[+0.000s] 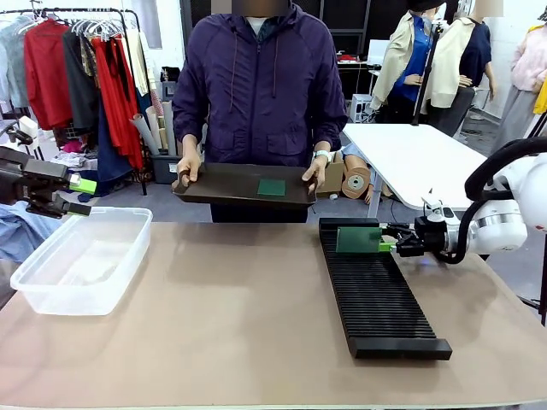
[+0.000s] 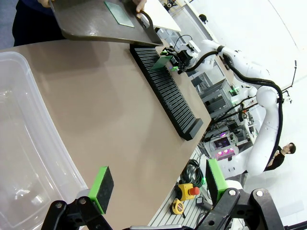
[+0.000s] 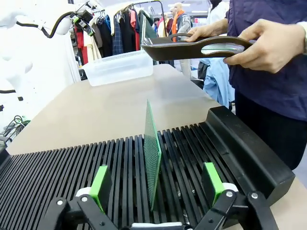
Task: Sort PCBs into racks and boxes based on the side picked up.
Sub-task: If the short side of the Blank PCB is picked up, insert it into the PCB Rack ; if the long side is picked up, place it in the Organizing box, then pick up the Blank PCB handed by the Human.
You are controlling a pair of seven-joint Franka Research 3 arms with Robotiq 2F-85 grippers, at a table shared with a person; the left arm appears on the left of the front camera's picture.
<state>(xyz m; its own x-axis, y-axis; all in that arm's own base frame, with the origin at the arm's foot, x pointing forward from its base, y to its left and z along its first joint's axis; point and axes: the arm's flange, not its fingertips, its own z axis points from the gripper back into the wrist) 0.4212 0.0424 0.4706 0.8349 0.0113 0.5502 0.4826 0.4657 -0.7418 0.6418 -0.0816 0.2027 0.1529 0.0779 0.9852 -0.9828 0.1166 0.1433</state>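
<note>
One green PCB [image 3: 152,148] stands upright in a slot near the far end of the long black rack [image 1: 376,295]. My right gripper [image 3: 157,186] is open around it, with the green pads [image 3: 100,187] clear of the board on both sides. From the front this PCB [image 1: 357,240] sits just left of the right gripper [image 1: 398,246]. A second PCB [image 1: 272,186] lies flat on the dark tray [image 1: 222,184] that the person holds with both hands. My left gripper [image 1: 83,196] hangs open and holds nothing above the far left end of the clear tub [image 1: 81,256], which looks bare inside.
The person stands at the far edge, with the tray raised above the table [image 1: 239,307]. Bare tabletop lies between the tub and the rack. In the left wrist view the tub wall [image 2: 33,143] runs along the left and the rack [image 2: 165,88] lies across the table.
</note>
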